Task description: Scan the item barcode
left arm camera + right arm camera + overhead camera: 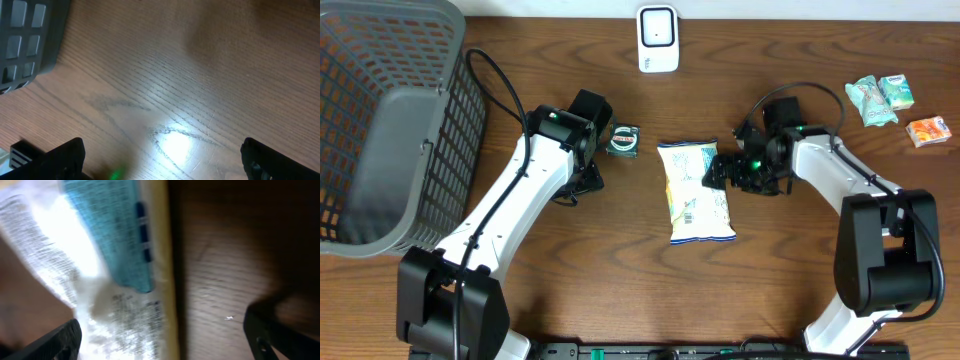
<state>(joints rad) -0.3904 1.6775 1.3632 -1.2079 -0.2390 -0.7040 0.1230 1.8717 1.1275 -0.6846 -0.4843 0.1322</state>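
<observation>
Snack bag [698,192] lies flat mid-table, barcode up. My right gripper [167,339] hangs spread wide over its right edge, holding nothing; my left gripper [167,157] likewise gapes empty. Next, likely: grasp the bag and present it to the scanner [658,38].

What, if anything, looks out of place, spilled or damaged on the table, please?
Nothing stands out. The snack bag lies flat in the middle of the table and looks intact, only slightly skewed. The scanner at the far edge, the basket at the left and the small packets at the right show no spill or damage.
</observation>
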